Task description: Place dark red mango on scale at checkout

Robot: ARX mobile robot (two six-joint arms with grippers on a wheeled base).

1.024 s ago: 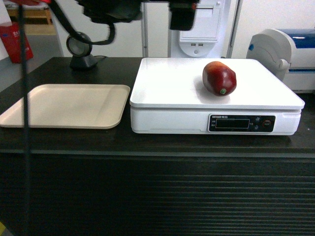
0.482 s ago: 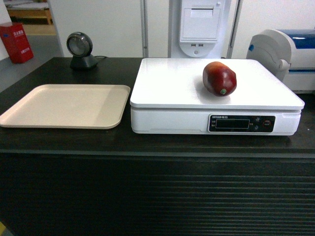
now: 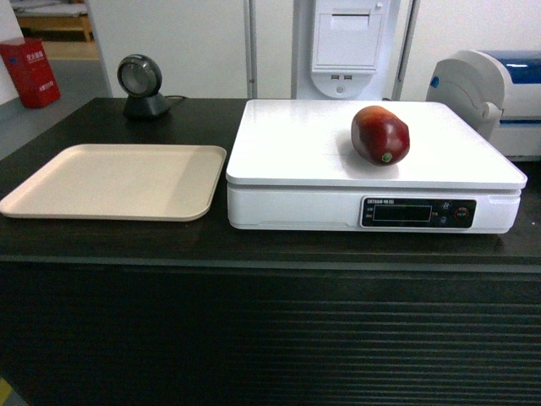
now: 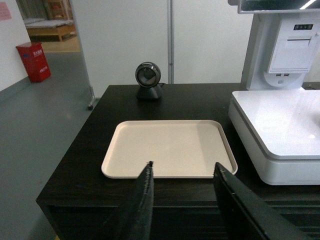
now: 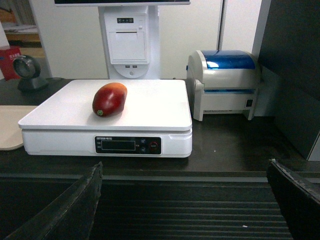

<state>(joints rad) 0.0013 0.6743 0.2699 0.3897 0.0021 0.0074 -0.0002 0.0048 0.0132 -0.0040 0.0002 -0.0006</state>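
The dark red mango [image 3: 380, 134] [image 5: 109, 99] lies on the flat white platter of the scale [image 3: 296, 148] [image 5: 150, 105], right of the platter's middle, with nothing touching it. The scale stands on the black checkout [image 3: 254, 245] [image 5: 225, 145] [image 4: 100, 125]. Neither gripper appears in the head view. In the left wrist view my left gripper [image 4: 184, 170] hangs open and empty in front of the counter, facing the beige tray. My right gripper [image 5: 185, 167] is wide open and empty, held off the counter's ribbed front, below and right of the scale.
A flat beige tray [image 3: 118, 179] [image 4: 170, 147] lies left of the scale. A round barcode scanner [image 3: 139, 85] [image 4: 148, 80] stands at the back left. A white receipt printer column [image 3: 345, 46] rises behind the scale, and a white-and-blue printer [image 5: 225, 82] sits to its right.
A dark arm and cable that filled the top left of the head view one second ago have gone from sight. The view shifted slightly. The mango stays on the scale.
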